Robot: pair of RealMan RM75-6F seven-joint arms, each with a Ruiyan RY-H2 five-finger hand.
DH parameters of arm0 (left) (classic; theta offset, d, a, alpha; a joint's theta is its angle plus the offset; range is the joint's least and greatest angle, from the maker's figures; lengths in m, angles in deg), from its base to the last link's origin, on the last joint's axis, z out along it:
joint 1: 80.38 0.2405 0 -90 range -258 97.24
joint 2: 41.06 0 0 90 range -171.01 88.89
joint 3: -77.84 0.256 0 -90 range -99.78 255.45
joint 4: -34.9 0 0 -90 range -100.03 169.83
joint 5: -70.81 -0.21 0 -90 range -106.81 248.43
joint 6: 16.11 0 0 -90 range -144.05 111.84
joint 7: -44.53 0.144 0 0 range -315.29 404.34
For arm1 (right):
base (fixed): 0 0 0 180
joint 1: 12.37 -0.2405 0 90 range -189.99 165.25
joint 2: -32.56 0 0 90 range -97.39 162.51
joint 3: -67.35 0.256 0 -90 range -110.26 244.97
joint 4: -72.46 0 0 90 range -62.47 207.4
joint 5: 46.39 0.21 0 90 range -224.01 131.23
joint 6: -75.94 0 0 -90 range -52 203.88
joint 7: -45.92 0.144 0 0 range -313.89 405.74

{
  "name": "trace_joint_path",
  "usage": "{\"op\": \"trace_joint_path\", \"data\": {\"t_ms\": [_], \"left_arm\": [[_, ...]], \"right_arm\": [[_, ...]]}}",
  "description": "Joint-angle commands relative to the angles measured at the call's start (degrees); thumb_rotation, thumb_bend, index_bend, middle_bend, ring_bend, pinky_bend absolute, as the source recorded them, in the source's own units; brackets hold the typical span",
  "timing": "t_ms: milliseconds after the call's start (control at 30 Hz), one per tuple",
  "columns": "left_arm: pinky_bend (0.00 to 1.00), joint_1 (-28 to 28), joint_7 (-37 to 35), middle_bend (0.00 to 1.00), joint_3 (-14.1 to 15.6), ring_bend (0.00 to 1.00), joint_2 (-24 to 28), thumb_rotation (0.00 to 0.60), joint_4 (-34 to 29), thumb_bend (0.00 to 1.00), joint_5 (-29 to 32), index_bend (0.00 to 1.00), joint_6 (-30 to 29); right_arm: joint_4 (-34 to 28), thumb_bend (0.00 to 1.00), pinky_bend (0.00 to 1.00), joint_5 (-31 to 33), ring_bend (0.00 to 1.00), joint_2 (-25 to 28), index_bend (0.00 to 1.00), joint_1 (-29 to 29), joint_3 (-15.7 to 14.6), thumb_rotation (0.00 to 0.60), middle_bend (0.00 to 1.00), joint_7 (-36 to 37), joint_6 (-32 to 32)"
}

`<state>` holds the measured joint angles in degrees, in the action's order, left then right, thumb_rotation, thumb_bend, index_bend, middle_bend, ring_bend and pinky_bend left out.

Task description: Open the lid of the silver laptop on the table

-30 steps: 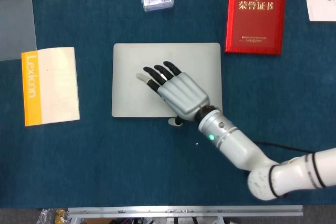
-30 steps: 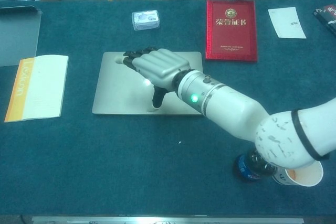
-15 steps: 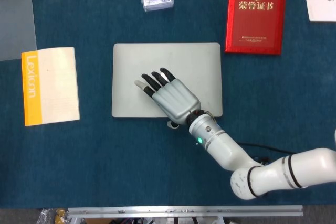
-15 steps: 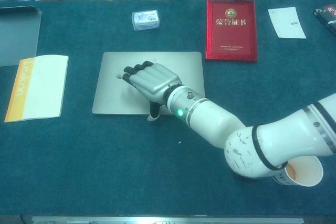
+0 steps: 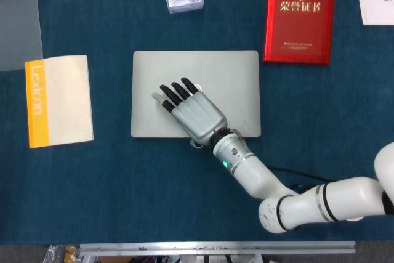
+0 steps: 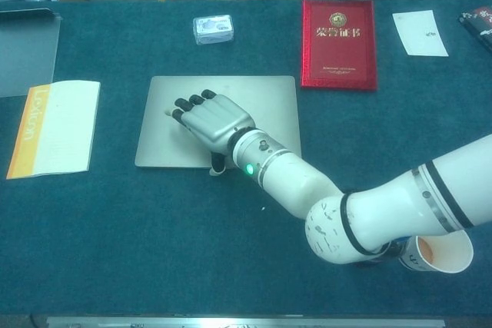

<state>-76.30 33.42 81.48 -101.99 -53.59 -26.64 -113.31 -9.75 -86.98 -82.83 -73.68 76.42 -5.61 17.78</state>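
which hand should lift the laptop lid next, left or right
Right. The right hand already lies over the closed silver laptop, its thumb down at the near front edge, where the lid would likely lift. The left hand shows in neither view.

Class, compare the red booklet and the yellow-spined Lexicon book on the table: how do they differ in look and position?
The red booklet is solid red with gold lettering; the Lexicon book is cream with a yellow-orange spine band. The red booklet lies beyond the laptop's far right corner; the Lexicon book lies to the laptop's left. Both lie flat and closed on the blue table, untouched by the right hand.
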Motion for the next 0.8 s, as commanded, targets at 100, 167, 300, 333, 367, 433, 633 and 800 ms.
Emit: {"op": "trace_joint_path", "data": {"t_ms": [100, 167, 300, 333, 367, 433, 633, 800], "left_arm": [[0.1, -0.1, -0.3, 0.22, 0.0, 0.15, -0.2, 0.6, 0.4, 0.42, 0.2, 0.27, 0.3], [0.1, -0.1, -0.5, 0.22, 0.0, 0.15, -0.3, 0.6, 0.5, 0.42, 0.3, 0.27, 0.3], [0.1, -0.2, -0.8, 0.22, 0.0, 0.15, -0.5, 0.6, 0.8, 0.42, 0.3, 0.27, 0.5], [0.1, -0.2, -0.8, 0.22, 0.0, 0.15, -0.6, 0.6, 0.9, 0.42, 0.3, 0.27, 0.5], [0.1, -0.2, -0.9, 0.22, 0.0, 0.15, -0.6, 0.6, 1.0, 0.42, 0.3, 0.27, 0.5], [0.1, -0.3, -1.0, 0.22, 0.0, 0.15, -0.7, 0.6, 1.1, 0.42, 0.4, 0.27, 0.6], [0.1, -0.3, -1.3, 0.22, -0.1, 0.15, -0.8, 0.6, 1.4, 0.42, 0.5, 0.27, 0.6], [0.1, -0.4, -1.5, 0.22, 0.0, 0.15, -1.0, 0.6, 1.6, 0.42, 0.6, 0.27, 0.7]], "right_arm": [[1.2, 0.0, 0.01, -0.3, 0.0, -0.7, 0.0, -0.1, 0.2, 0.6, 0.03, -0.4, 0.2], [1.5, 0.0, 0.01, -0.4, 0.0, -0.8, 0.0, -0.1, 0.1, 0.6, 0.03, -0.6, 0.3], [2.3, 0.0, 0.01, -0.4, 0.0, -1.3, 0.0, -0.1, 0.3, 0.6, 0.03, -0.9, 0.5], [2.4, 0.0, 0.01, -0.4, 0.0, -1.4, 0.0, 0.0, 0.3, 0.6, 0.03, -0.9, 0.5], [2.5, 0.0, 0.01, -0.5, 0.0, -1.4, 0.0, 0.0, 0.3, 0.6, 0.03, -1.0, 0.6], [2.7, 0.0, 0.01, -0.6, 0.0, -1.6, 0.0, 0.0, 0.3, 0.6, 0.03, -1.1, 0.6], [3.4, 0.03, 0.01, -0.6, 0.0, -2.0, 0.0, 0.1, 0.5, 0.6, 0.03, -1.5, 0.8], [3.4, 0.2, 0.01, -0.7, 0.0, -2.1, 0.0, 0.1, 0.6, 0.6, 0.03, -1.8, 1.1]]}}
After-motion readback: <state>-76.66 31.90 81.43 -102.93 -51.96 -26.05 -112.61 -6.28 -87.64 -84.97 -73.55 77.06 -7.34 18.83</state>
